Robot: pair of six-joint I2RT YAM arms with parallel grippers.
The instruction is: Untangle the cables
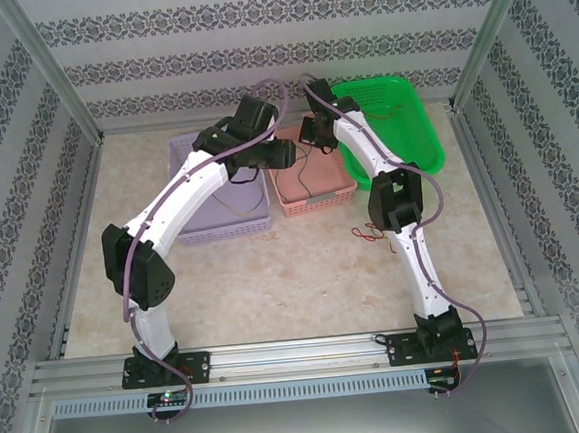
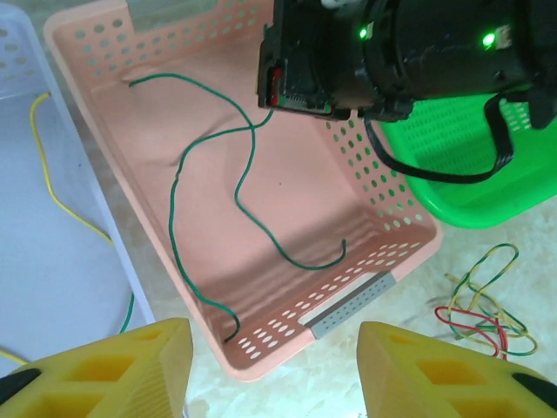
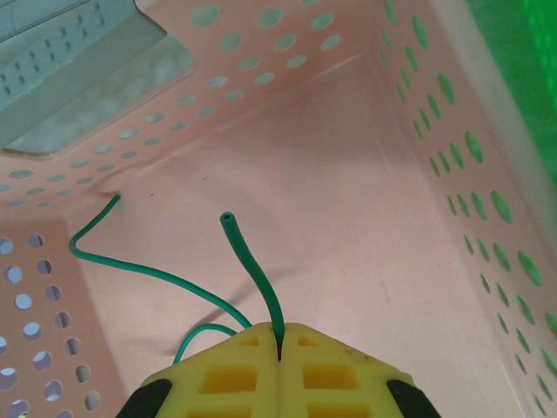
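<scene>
**Reference: pink basket [image 2: 383,235].** All positions are given relative to it.

- **Right claw [image 3: 280,335].** It is above the basket interior. The fingers are pressed together and clamped on a green cable [image 3: 252,261] close to its free end, which stands up past the fingertips. Gripping near the end probably lets the rest of the cable trail onto the basket floor for release.
- **Second green cable [image 2: 237,187].** It lies loose on the basket floor, crossing the held one.
- **Left claw [image 2: 274,335].** It hovers over the basket's left rim with fingers apart, holding nothing. It is judged to be standing by, clear of the right arm.
- **Yellow cable [image 2: 52,187].** It lies in the lilac basket [image 2: 61,287], just left of the pink basket. The baskets appear to sort cables by colour.
- **Tangle [image 2: 483,300].** Red, yellow and green cables are knotted together on the tabletop [image 2: 409,348], off the basket's near right corner and nearer than the green basket [image 2: 470,165]. They are not yet separated, so the task is judged partway done.
</scene>
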